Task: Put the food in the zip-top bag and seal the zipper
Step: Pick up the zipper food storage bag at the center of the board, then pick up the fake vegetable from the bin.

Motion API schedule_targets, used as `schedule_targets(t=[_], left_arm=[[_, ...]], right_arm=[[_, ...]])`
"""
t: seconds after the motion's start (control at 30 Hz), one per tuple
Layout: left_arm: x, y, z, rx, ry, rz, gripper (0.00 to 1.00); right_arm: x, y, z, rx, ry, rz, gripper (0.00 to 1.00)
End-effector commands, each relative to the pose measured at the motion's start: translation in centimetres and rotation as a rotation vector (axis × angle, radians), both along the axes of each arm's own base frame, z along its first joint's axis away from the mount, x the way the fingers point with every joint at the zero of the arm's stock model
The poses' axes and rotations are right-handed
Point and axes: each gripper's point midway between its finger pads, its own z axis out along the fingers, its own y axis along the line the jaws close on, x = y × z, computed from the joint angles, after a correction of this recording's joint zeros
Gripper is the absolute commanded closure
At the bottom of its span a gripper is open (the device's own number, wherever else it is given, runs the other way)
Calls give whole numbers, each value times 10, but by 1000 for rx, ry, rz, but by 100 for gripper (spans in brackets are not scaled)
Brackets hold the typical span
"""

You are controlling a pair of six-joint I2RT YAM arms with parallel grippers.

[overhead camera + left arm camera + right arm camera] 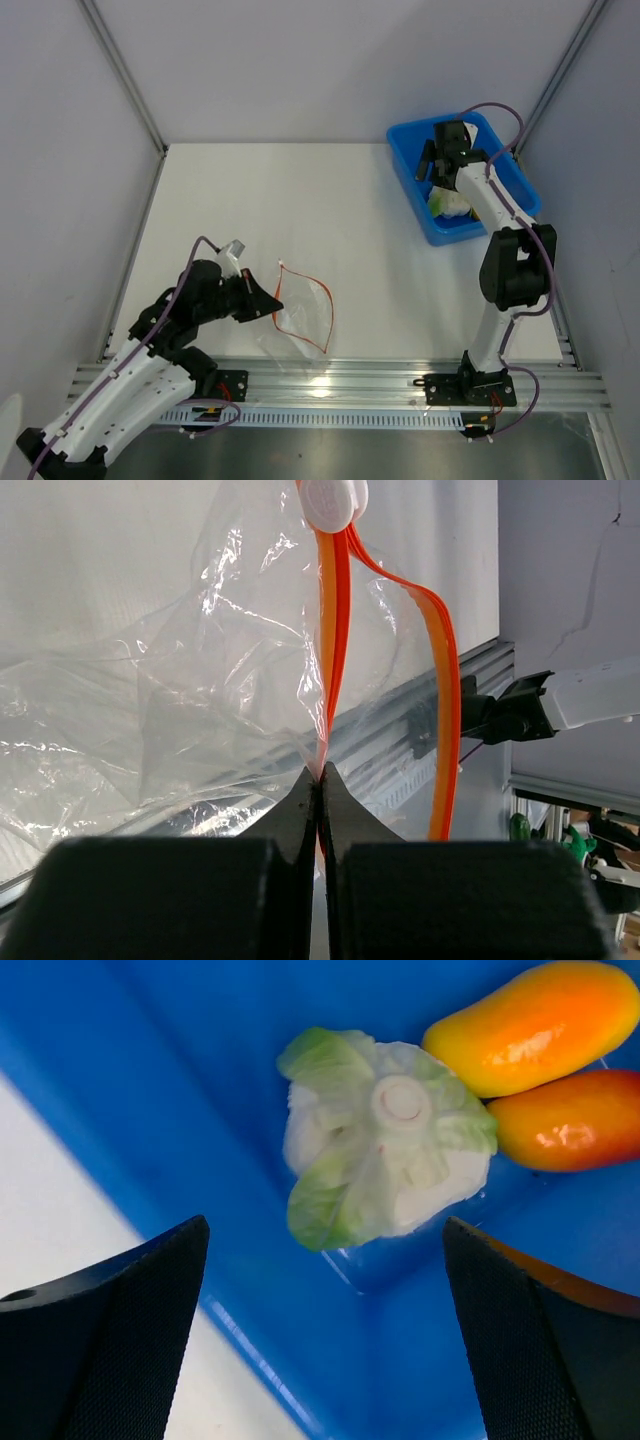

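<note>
Clear zip-top bag [300,315] at near edge of worktop [300,210], orange-red zipper [335,630] pinched in closed left hand [320,780]. Right hand [322,1250] wide open, empty, above toy cauliflower [385,1150], yellow-orange piece [530,1025] and red-orange piece [565,1120] in blue bin [150,1080].

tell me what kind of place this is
Probably a robot lab test cell: plain grey panels around a white table, two arms bolted to an aluminium rail, toy food in a blue bin.

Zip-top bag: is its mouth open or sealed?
Open. On the bag, the two orange zipper strips stand apart, a wide loop from above.
</note>
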Motion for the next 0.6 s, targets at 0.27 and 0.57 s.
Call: schedule_targets(t=[0.27,0.57], left_arm=[[9,-13,0,18,-18,-71,99],[15,-20,-1,-3,-8,-71,99]], right_arm=[[14,-24,-44,-38,136,7,1],[12,-26,-74,-87,220,74,0]])
